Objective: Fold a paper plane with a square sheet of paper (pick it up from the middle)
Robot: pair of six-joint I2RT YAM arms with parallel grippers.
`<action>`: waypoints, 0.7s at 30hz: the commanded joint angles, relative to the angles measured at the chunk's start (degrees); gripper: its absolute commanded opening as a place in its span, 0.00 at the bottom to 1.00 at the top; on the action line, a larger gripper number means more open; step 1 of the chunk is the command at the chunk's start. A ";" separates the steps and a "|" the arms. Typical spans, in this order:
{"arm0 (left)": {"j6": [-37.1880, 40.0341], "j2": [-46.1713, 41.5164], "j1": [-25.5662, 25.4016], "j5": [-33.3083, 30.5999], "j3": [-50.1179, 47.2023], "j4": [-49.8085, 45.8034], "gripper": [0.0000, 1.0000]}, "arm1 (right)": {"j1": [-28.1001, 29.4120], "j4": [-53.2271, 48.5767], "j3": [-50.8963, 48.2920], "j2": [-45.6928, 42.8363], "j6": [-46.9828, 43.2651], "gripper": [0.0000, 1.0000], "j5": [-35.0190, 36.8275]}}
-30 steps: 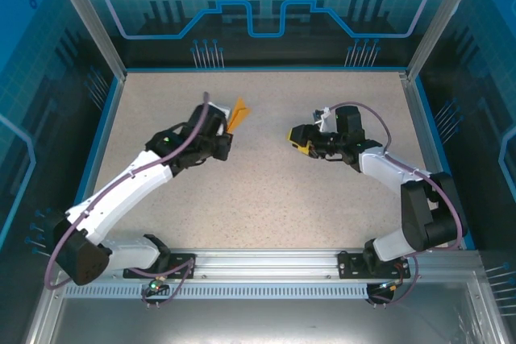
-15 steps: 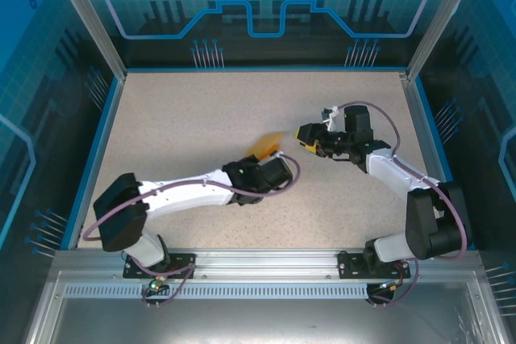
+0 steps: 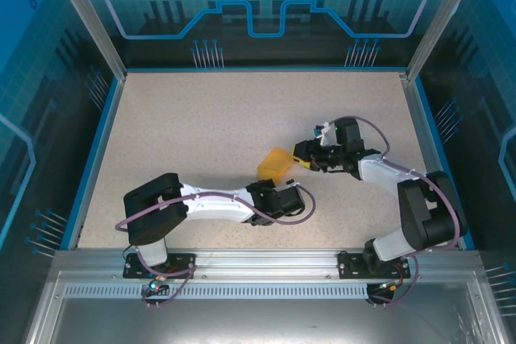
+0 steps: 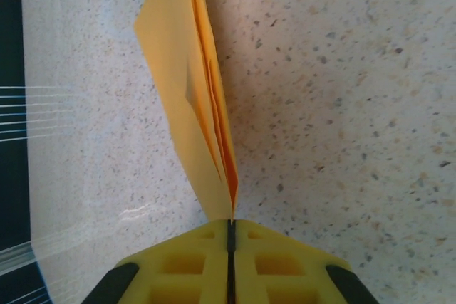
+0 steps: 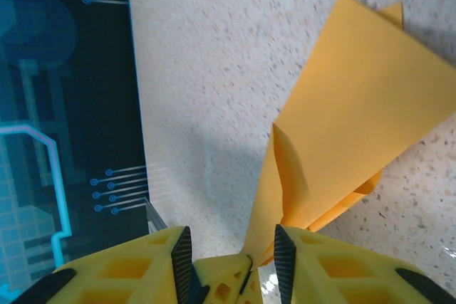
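- Orange paper plane [image 3: 274, 165] sat just right of the table's [image 3: 177, 118] middle, between the two grippers. The left gripper [image 3: 278, 184] was at its 6 o'clock and the right gripper [image 3: 299, 157] at about its 2 o'clock.
- Left gripper [image 4: 230, 227]: its yellow fingers [image 4: 285, 268] were pressed together, with only a thin seam between them, and clamped the plane's [image 4: 185, 97] narrow near end. From that pinch the folded layers ran away toward 12 o'clock, widening and fanning slightly at the far end.
- Right gripper [image 5: 233, 243]: its jaws stood apart, and the black pads [image 5: 182, 255] straddled one narrow end of the plane [image 5: 356, 119]. That end dipped into the gap, closer to the pad on the right of the wrist view. Whether it touched that pad could not be told. The broad flat face spread toward 1 o'clock above the speckled table [image 5: 214, 69].
- Left arm: folded low over the near part of the table, its forearm ran from the elbow toward 3 o'clock, and the wrist turned up toward the plane.
- Right arm: it rose from its base, bent at the elbow, and the forearm reached toward 10 o'clock to the plane.
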 commanded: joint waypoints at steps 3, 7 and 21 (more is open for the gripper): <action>0.23 0.08 -0.54 4.43 -0.90 1.86 0.19 | 2.60 3.12 -1.40 4.05 0.55 0.33 -1.17; -1.48 -2.79 -0.42 8.42 -1.08 1.07 0.37 | 3.67 1.60 -1.71 6.62 -0.99 0.30 -0.46; -22.97 -19.30 11.72 34.82 2.28 -10.55 0.61 | 4.54 -4.65 -1.82 8.79 -6.23 0.24 4.24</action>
